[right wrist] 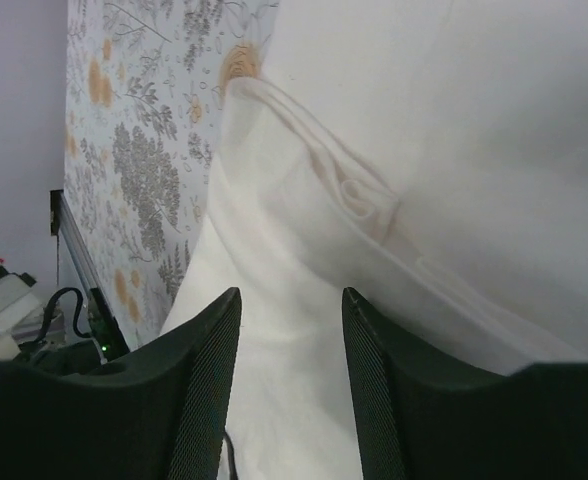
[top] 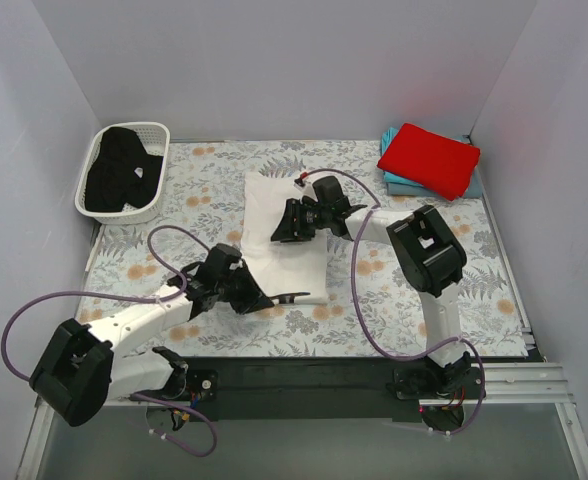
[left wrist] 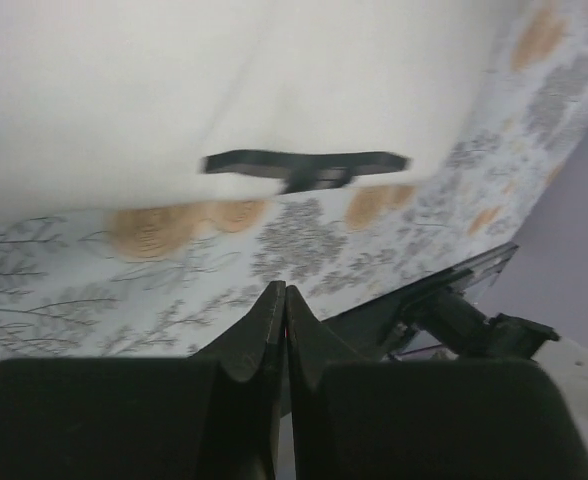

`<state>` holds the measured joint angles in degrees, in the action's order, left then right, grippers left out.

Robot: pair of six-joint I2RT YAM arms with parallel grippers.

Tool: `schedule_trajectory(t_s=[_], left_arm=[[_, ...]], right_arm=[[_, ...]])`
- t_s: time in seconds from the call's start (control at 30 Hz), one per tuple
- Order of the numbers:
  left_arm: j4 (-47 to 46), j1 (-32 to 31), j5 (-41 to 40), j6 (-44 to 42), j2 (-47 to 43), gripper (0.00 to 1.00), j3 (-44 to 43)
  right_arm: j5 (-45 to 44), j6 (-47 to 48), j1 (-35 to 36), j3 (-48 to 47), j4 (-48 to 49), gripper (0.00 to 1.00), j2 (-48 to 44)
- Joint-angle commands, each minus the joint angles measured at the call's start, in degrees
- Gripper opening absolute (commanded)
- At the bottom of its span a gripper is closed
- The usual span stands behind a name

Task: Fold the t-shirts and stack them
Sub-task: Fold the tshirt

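The white t-shirt (top: 284,240) lies folded in the middle of the table, with a dark strip of black print (left wrist: 304,165) at its near edge. My right gripper (top: 282,228) is open just above the shirt's left part; in the right wrist view its fingertips (right wrist: 292,300) straddle white cloth (right wrist: 424,150) beside a folded edge. My left gripper (top: 264,298) is shut and empty at the shirt's near-left corner, its tips (left wrist: 282,292) over the table cloth short of the white shirt (left wrist: 224,80). The red t-shirt (top: 429,158) lies folded on the teal one (top: 394,183) at the back right. The black t-shirt (top: 122,170) is in the basket.
The white lattice basket (top: 154,130) stands at the back left corner. The floral table cloth (top: 214,190) covers the table and also shows in both wrist views (left wrist: 374,250) (right wrist: 144,150). Grey walls close in the left, back and right sides.
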<state>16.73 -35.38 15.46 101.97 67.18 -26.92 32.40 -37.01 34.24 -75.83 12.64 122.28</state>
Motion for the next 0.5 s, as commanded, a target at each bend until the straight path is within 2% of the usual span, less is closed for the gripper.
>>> schedule_trajectory(t_s=[0.0, 0.1, 0.2, 0.47], left_arm=[[1.37, -0.22, -1.91, -2.57, -4.33, 0.02, -10.05], [3.91, 1.44, -5.86, -4.50, -1.54, 0.03, -14.90], [4.89, 6.71, -4.75, -5.82, 5.23, 0.00, -19.57], [-6.95, 13.83, -3.16, -9.95, 19.12, 0.00, -24.94]], right_arm=[[0.30, 1.68, -0.05, -0.02, 0.98, 0.53, -8.98], [-0.50, 1.16, -0.66, 0.95, 0.89, 0.54, -13.36], [-1.11, 0.19, -0.93, 3.31, 1.07, 0.54, -16.63], [-3.23, 0.01, -1.02, 10.78, 1.15, 0.53, -21.73]])
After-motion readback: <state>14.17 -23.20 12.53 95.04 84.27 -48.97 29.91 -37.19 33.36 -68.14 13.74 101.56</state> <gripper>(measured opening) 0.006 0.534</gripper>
